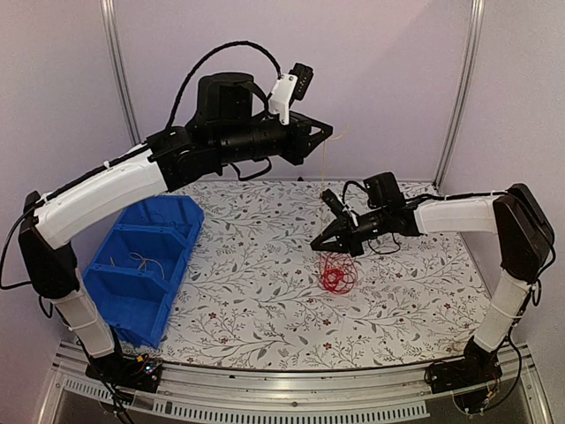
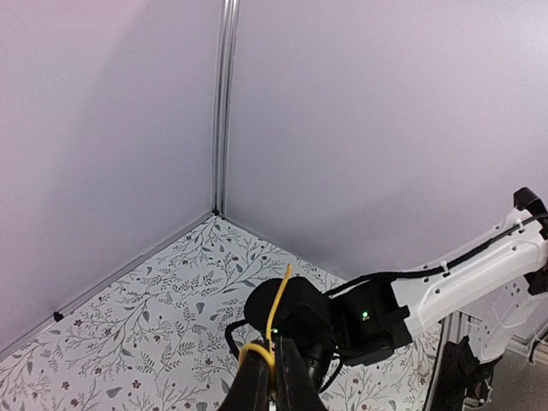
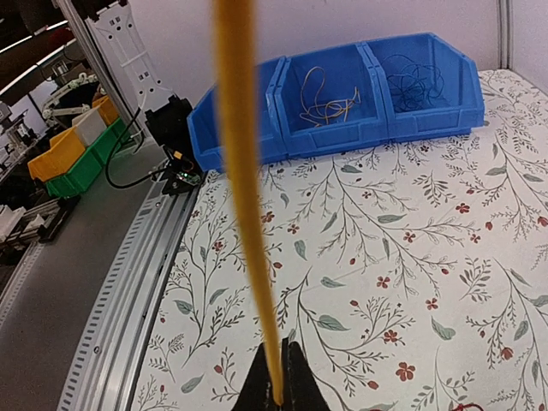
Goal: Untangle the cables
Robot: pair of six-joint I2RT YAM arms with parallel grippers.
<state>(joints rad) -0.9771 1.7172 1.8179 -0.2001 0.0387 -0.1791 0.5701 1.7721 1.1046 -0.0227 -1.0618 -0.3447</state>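
A yellow cable (image 1: 325, 181) runs taut and nearly vertical between my two grippers. My left gripper (image 1: 328, 131) is raised high over the table and is shut on its upper end; in the left wrist view the cable (image 2: 278, 308) curls out from between the closed fingers (image 2: 278, 347). My right gripper (image 1: 318, 244) is lower, well above the table, and is shut on the same cable (image 3: 244, 171), which rises from its closed fingertips (image 3: 280, 355). A clump of red cable (image 1: 335, 276) lies on the table right under the right gripper.
A blue three-compartment bin (image 1: 141, 265) stands at the table's left side; one compartment holds yellow strands (image 3: 324, 98), another dark thin strands (image 3: 415, 77). The purple back wall and its metal corner posts (image 1: 119, 71) are behind. A metal rail (image 1: 291, 389) edges the near side.
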